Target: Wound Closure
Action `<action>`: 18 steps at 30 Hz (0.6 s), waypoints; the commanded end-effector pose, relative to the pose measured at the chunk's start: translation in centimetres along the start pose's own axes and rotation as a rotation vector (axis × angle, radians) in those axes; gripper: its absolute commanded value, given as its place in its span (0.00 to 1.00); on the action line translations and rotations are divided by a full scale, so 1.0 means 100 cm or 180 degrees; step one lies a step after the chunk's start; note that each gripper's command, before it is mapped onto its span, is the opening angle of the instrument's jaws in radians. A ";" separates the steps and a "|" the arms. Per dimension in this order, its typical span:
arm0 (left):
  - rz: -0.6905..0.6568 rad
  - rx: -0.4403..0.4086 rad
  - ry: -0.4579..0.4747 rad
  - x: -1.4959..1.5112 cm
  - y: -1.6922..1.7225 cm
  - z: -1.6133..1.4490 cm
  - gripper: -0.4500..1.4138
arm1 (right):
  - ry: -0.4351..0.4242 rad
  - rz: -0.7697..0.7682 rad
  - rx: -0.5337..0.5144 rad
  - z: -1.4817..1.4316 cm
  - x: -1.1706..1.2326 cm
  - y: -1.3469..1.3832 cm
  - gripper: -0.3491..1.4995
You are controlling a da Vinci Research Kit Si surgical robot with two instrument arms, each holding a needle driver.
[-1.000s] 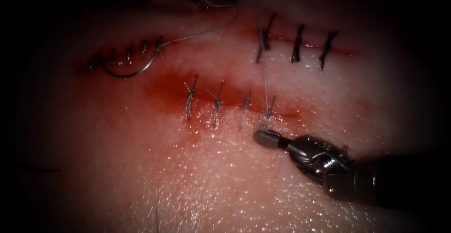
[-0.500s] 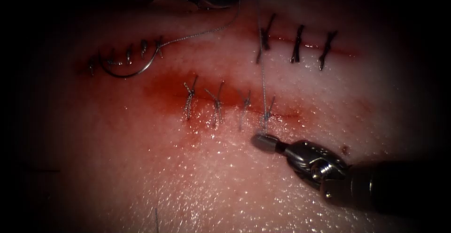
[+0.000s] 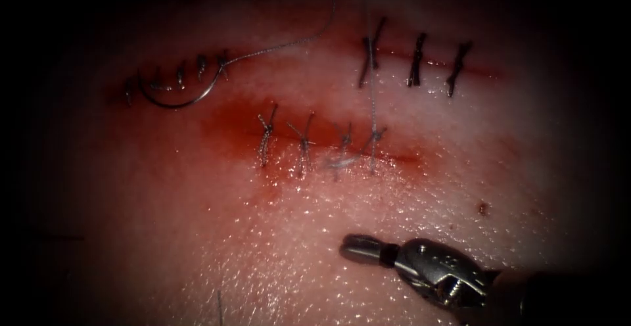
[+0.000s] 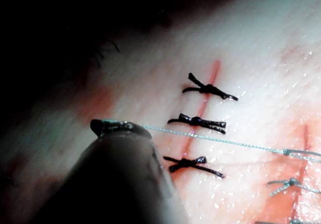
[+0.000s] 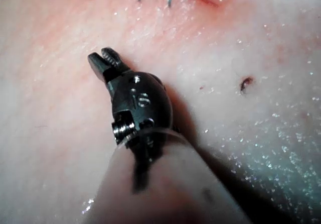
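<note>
Though shut, holds nothing in the right tool (image 3: pixel 358 249), just drawn back over tissue (image 3: pixel 197 234) below the lower cut (image 3: pixel 407 158), now clear of the knot (image 3: pixel 376 132). Grips thread (image 4: pixel 210 140) taut in the shut left tool (image 4: pixel 108 127), seemingly for tension, with needle (image 3: pixel 174 102) lying loose by the upper-left stitches (image 3: pixel 181 75).

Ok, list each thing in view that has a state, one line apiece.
Right tool: jaws shut, holding nothing, above bare tissue.
Left tool: shut on the thread.
Thread: taut, running to a grey stitch.
Needle: lying free on the tissue by the left stitches, held by neither tool.
Dark stitches: tied.
Red fluid: pooled around the grey stitches.
</note>
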 end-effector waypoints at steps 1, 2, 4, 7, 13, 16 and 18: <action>-0.0022 -0.0038 0.0024 0.0005 0.0003 0.0000 0.00 | 0.0117 -0.0028 -0.0067 -0.0002 -0.0001 -0.0001 0.75; -0.0022 -0.0038 0.0024 0.0005 0.0003 0.0000 0.00 | 0.0117 -0.0028 -0.0067 -0.0002 -0.0001 -0.0001 0.75; -0.0040 -0.0076 0.0050 0.0010 0.0005 -0.0009 0.00 | 0.0153 -0.0029 -0.0150 -0.0007 0.0006 -0.0002 0.83; -0.0053 -0.0149 0.0098 0.0017 0.0012 -0.0025 0.00 | 0.0291 0.0005 -0.0257 -0.0020 0.0022 -0.0008 0.83; -0.0063 -0.0257 0.0142 0.0039 0.0040 -0.0071 0.00 | 0.0396 0.0043 -0.0290 -0.0035 0.0062 -0.0008 0.49; -0.0074 -0.0262 0.0164 0.0055 0.0055 -0.0103 0.00 | 0.0426 0.0068 -0.0389 -0.0032 0.0072 0.0005 0.54; -0.0063 -0.0244 0.0180 0.0061 0.0057 -0.0114 0.00 | 0.0441 0.0076 -0.0436 -0.0031 0.0076 0.0011 0.55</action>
